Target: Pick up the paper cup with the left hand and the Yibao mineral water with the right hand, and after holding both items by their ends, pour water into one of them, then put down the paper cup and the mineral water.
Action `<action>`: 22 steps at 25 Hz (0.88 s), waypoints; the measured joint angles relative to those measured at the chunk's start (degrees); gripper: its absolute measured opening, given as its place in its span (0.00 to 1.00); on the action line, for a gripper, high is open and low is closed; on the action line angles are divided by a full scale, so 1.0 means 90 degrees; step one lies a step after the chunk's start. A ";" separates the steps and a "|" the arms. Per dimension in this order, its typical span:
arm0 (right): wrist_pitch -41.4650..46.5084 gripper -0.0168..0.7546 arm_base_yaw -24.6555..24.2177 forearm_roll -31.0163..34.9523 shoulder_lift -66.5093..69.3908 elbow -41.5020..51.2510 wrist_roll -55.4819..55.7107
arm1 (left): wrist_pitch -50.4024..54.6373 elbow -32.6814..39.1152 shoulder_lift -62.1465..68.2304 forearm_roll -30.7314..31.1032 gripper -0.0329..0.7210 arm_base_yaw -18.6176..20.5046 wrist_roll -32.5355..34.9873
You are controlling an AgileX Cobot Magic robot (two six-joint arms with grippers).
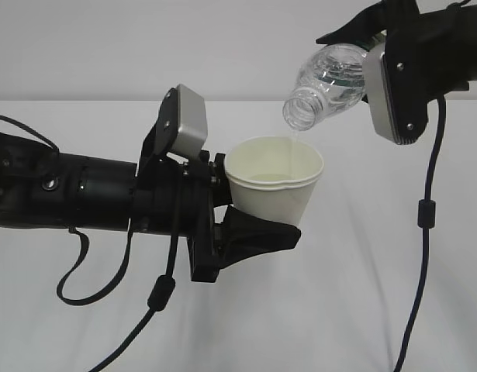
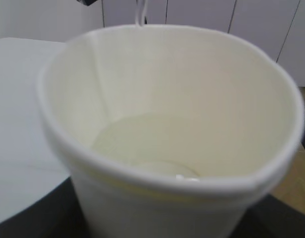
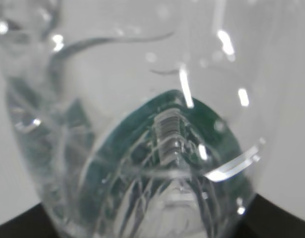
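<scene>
My left gripper (image 1: 246, 221) is shut on the white paper cup (image 1: 274, 182) and holds it upright above the table. The cup fills the left wrist view (image 2: 167, 148), with a little water in its bottom. My right gripper (image 1: 378, 70) is shut on the Yibao mineral water bottle (image 1: 327, 81), tilted with its open mouth down-left just above the cup's far rim. A thin stream of water falls from the mouth into the cup. The bottle's clear ribbed body and green label fill the right wrist view (image 3: 157, 148).
The white table (image 1: 362, 294) lies below both arms. Black cables (image 1: 426, 213) hang from the left arm (image 1: 160, 294) and from the right arm. A pale wall stands behind.
</scene>
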 joint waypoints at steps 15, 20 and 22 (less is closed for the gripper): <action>0.0000 0.56 0.0000 0.0000 0.0000 0.0000 -0.0139 | 0.0000 0.0000 0.0000 0.0000 0.66 0.0000 0.0000; 0.0000 0.56 0.0000 0.0000 0.0000 0.0000 -0.0137 | 0.0000 0.0000 0.0000 -0.0005 0.66 0.0000 0.0000; 0.0000 0.56 0.0000 0.0000 0.0000 0.0000 -0.0137 | 0.0000 0.0000 0.0000 -0.0005 0.66 0.0000 0.0000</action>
